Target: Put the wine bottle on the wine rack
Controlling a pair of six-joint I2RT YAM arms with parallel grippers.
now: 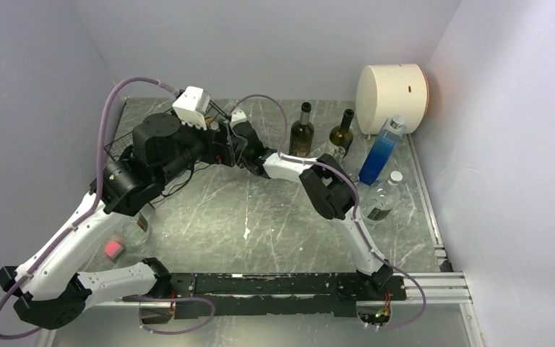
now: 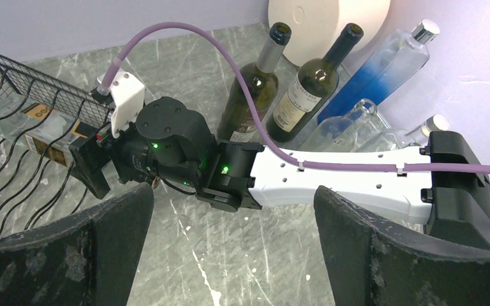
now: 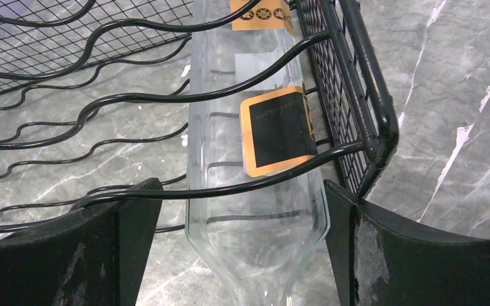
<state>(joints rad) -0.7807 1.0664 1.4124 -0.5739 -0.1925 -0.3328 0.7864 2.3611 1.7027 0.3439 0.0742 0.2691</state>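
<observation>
Wine bottle [image 3: 255, 223]: clear glass, seemingly empty, lying on its side in the wine rack [image 3: 341, 83].
Bottle labels: two black patches with orange borders on the body, and a pale grey rectangle between them.
Bottle shoulder: tapers toward the right wrist camera, so the neck end points out of the rack; the neck itself runs off the bottom of the view.
Bottle position: in the slot at the rack's end, just beside the mesh side wall; thin wavy rods cross in front of it.
Wine rack: black wire, with wavy rods in tiers and fine mesh walls; it stands at the back left of the surface [image 1: 260, 217].
Right gripper [image 3: 239, 210]: jaws apart, one on each side of the bottle's shoulder, with a visible gap only on the left side; nothing is gripped.
Left gripper [image 2: 233, 210]: jaws wide apart and empty, held above the surface and facing the right arm's wrist.
Surface: grey marbled stone.
Dark bottles [image 2: 255, 95] [image 2: 309, 89]: two, green-brown glass, upright and close together near the back wall.
Blue bottle [image 2: 389, 64]: tall, clear with blue tint, silver cap, just right of the dark pair.
Round drum [image 1: 392, 97]: cream, in the back right corner.
</observation>
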